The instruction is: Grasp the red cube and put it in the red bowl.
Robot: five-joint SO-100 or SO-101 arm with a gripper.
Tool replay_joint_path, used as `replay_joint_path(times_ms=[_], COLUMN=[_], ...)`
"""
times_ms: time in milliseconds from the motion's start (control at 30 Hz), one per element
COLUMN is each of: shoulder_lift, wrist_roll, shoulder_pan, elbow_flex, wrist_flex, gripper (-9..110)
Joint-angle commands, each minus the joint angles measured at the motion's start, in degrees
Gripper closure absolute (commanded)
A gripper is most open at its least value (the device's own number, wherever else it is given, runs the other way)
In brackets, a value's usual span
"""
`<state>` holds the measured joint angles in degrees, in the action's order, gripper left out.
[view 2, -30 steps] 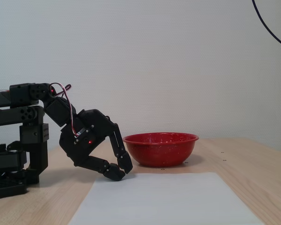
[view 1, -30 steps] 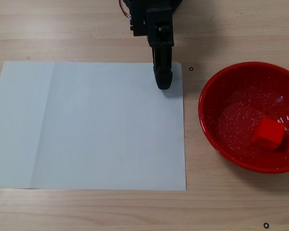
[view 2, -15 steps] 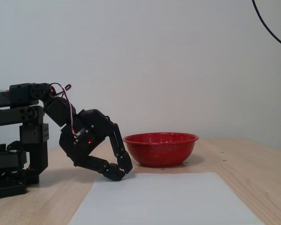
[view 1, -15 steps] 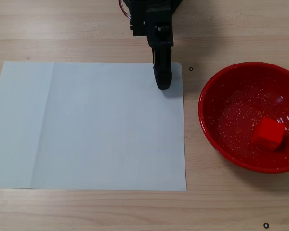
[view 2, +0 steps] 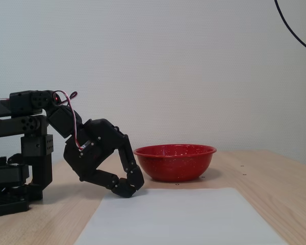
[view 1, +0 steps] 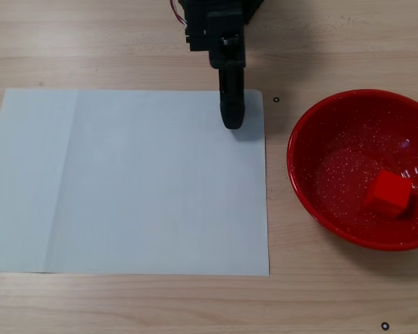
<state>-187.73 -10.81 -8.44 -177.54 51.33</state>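
Observation:
The small red cube [view 1: 388,192] lies inside the red bowl [view 1: 313,146], right of the bowl's middle. The speckled bowl stands at the right of the table in a fixed view and behind the paper in the other fixed view [view 2: 175,162], where the cube is hidden by the bowl's wall. My black gripper [view 1: 231,122] is shut and empty, folded down with its tips over the top right corner of the white paper; it also shows in the side-on fixed view [view 2: 131,190], left of the bowl and apart from it.
A white sheet of paper [view 1: 125,181] lies flat on the wooden table [view 1: 125,306]. The arm's base and folded links [view 2: 20,153] stand at the left in the side-on fixed view. A black cable [view 2: 296,35] hangs at the top right.

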Motion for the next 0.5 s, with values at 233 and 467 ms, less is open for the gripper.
replay_joint_path(times_ms=[233,467], shoulder_lift=[0.1,0.1], wrist_roll=[-0.3,-0.3], shoulder_pan=[0.0,0.0], elbow_flex=[-0.3,-0.3], wrist_flex=[0.2,0.2], gripper=[101,101])
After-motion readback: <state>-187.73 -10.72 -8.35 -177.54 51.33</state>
